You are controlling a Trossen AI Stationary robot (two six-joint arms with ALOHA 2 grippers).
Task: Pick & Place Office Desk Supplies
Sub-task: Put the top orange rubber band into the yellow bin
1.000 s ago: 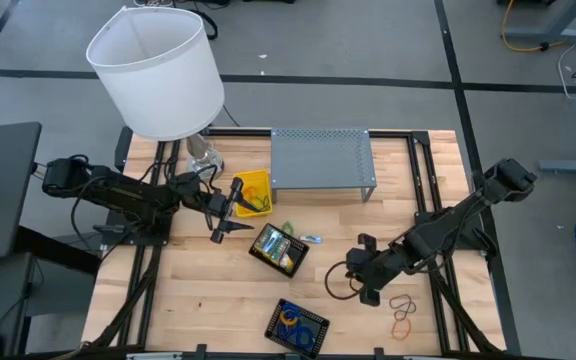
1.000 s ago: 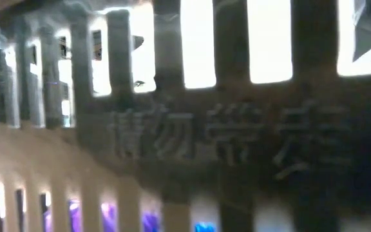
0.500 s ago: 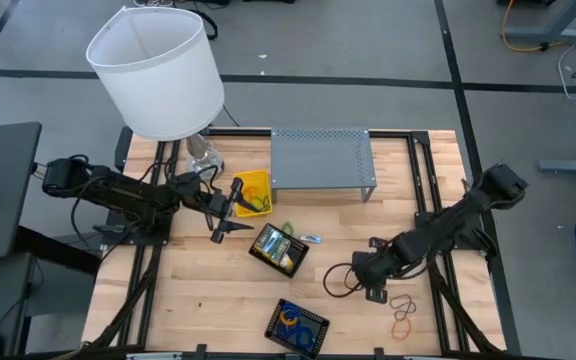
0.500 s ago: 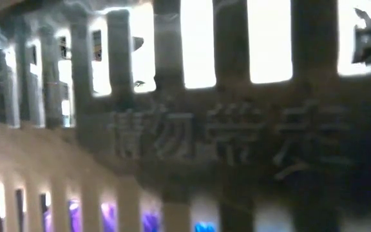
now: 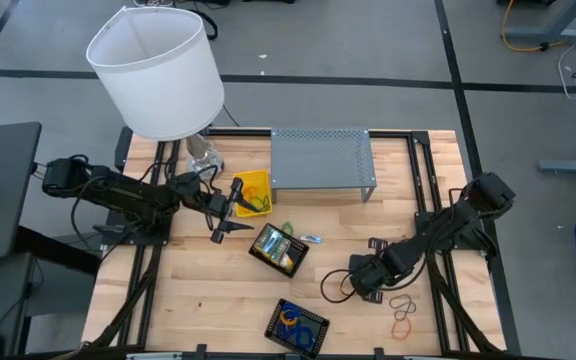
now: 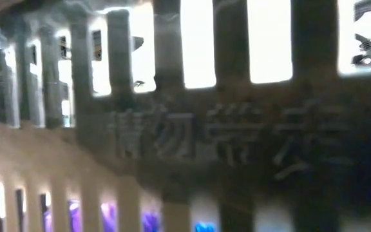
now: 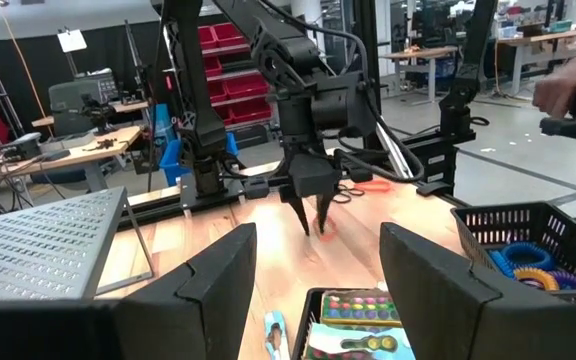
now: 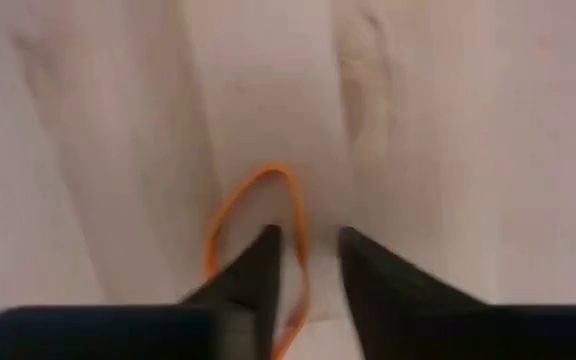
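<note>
My right gripper [image 5: 364, 282] points down at the table near its near right part. In the right wrist view its fingers [image 8: 268, 270] stand a narrow gap apart, astride one strand of an orange rubber band loop [image 8: 258, 205] lying flat on the wood. More band loops [image 5: 403, 312] lie just right of it. My left gripper [image 5: 224, 212] hovers open beside the yellow bin [image 5: 253, 192]. A colourful paint set [image 5: 278, 250] lies at mid table. A black mesh basket [image 5: 296, 325] near the near edge holds blue and purple bands. My right gripper comes at the orange band from above, pointing down, with one side of the loop [image 8: 302, 262] in the gap between its fingers. I cannot tell whether the fingers touch the band. The band lies flat on the table.
A grey perforated shelf [image 5: 323, 160] stands at the far middle, and a lamp with a big white shade [image 5: 158, 70] at the far left. The low view is blocked by a dark slotted wall [image 6: 185, 148] close up. A person's hand [image 7: 568, 90] shows in the room beyond.
My right arm has lowered and folded in, bringing its gripper down toward the table and slightly to the right. The left arm has stayed still.
</note>
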